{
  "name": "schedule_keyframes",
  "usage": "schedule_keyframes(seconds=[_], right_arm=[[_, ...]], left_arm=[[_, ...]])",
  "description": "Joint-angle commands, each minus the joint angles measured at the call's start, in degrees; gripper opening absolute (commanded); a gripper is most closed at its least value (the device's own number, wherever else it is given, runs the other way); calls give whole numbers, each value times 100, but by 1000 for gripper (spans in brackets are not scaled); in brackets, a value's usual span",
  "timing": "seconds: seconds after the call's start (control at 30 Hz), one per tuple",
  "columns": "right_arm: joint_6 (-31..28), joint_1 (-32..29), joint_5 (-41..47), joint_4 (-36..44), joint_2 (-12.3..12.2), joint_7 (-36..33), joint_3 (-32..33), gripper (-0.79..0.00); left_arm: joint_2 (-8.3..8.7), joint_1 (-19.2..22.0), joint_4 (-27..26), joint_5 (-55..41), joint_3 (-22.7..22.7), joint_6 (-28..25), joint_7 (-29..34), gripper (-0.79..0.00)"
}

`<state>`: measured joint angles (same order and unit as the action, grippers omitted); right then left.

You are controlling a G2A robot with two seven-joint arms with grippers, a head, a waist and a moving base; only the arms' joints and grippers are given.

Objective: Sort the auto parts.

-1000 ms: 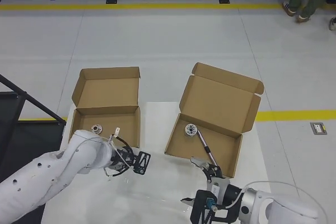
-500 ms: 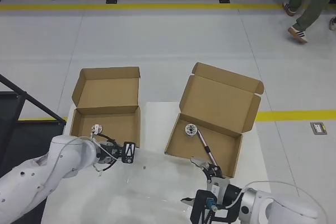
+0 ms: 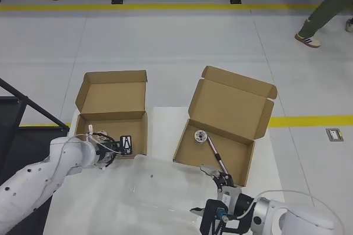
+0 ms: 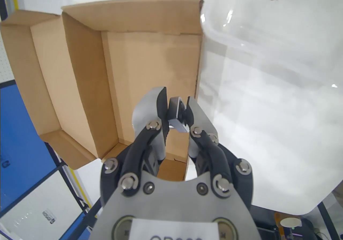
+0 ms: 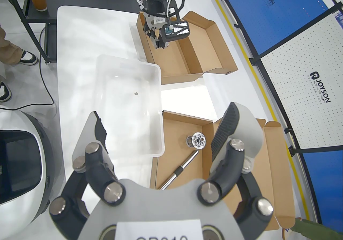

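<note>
In the last second I have swung my left end effector (image 3: 126, 144) away from the clear plastic bin (image 3: 159, 182) and across to the open brown cardboard box on my left (image 3: 112, 97). A second ago it hung over the bench near the bin's corner. Now it hovers above the box's interior, near the middle of the front edge. Its fingers are drawn in narrow and pinch a small grey metal part (image 4: 175, 115). From my left wrist I see that part held clear above the box floor (image 4: 150, 64), not resting on it.

My right end effector (image 5: 166, 120) has not shifted over that second. It waits with its fingers spread wide and nothing between them, near the front of the second open brown cardboard box on my right (image 3: 229, 108). That box holds a silver round flanged part (image 3: 200, 136) and a thin metal rod (image 3: 217, 155) lying just beside it.

I judge the carry to be nearly finished. The part is over its box, so what remains for this piece is to lower a little and let go. A tiny dark speck (image 3: 151, 175) lies in the bin, but I cannot tell whether it is a part to sort or just a fleck. The white bench (image 3: 162, 129) shows bare between the two boxes.
</note>
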<state>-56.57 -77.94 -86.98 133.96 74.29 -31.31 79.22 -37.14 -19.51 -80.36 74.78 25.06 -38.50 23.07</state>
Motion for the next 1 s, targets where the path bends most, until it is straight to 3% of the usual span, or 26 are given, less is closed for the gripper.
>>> schedule_keyframes(seconds=[0.0,0.2,0.53,0.63,0.7,0.73,0.77,0.97], right_arm=[[0,0,0,0,0,0,0,0],[0,0,0,0,0,0,0,0],[0,0,0,0,0,0,0,0],[0,0,0,0,0,0,0,0],[0,0,0,0,0,0,0,0],[0,0,0,0,0,0,0,0],[0,0,0,0,0,0,0,0],[0,0,0,0,0,0,0,0]], left_arm=[[-95,48,238,73,-9,61,-119,-785],[-500,190,1061,443,-182,267,-559,-785],[-1455,496,2562,953,-621,296,-831,-785],[-1706,583,3014,969,-653,242,-981,-517],[-1840,647,3257,1019,-655,193,-1083,-400],[-1896,671,3365,1047,-651,177,-1129,-274],[-1946,693,3462,1080,-645,156,-1172,-209],[-2116,785,3858,1233,-529,-31,-1555,-188]])
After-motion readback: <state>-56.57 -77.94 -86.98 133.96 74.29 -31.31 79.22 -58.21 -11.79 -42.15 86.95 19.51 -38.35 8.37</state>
